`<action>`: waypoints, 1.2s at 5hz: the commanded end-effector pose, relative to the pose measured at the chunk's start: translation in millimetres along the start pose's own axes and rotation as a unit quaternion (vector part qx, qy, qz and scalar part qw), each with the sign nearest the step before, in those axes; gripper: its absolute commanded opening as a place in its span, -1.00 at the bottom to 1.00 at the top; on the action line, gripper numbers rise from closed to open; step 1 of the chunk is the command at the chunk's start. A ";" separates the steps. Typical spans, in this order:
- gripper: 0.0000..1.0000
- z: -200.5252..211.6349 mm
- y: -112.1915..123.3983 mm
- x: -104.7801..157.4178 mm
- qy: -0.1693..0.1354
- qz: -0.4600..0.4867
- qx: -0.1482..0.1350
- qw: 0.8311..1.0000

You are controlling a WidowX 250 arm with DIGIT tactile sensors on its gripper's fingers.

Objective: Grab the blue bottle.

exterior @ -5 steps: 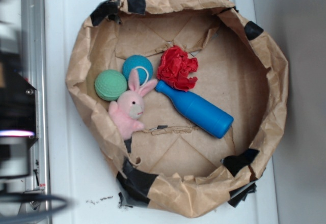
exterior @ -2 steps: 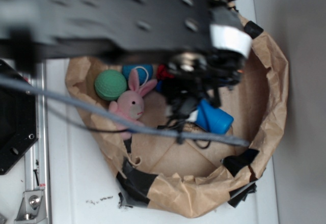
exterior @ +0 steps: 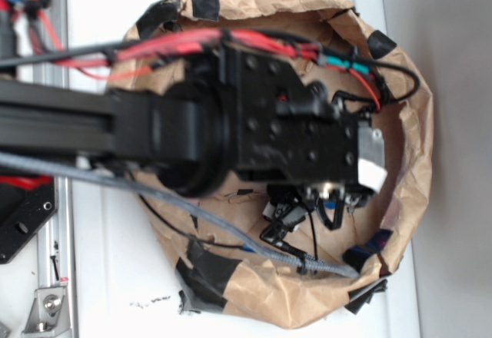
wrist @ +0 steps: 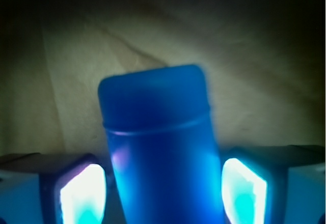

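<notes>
Since the earlier view our arm [exterior: 231, 134] has swung down over the brown paper basket [exterior: 407, 123], and it now hides the balls, the bunny and nearly all of the blue bottle [wrist: 160, 147]. From the wrist we see the bottle's wide body running up between our two fingers [wrist: 81, 196], its flat end pointing away over the paper floor, toward the basket's right side. Our gripper [wrist: 163, 196] stands open around it, each finger just beside the bottle's flank, though we cannot tell whether they touch it.
</notes>
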State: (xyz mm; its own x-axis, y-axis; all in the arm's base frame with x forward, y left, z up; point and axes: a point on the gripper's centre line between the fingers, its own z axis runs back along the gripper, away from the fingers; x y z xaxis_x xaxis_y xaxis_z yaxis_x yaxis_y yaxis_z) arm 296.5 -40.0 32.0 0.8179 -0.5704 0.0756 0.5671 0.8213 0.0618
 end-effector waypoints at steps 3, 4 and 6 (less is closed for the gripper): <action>-1.00 161.8 37.8 -15.4 0.051 0.264 0.072 0.960; -1.00 201.9 26.3 -20.9 0.097 0.369 0.102 0.919; -1.00 194.6 25.2 -41.9 0.023 0.542 -0.022 0.839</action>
State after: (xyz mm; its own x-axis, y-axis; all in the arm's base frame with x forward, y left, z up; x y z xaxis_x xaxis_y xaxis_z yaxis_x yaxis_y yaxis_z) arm 251.1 5.1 208.7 0.8747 0.4838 -0.0286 -0.4846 0.8741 -0.0338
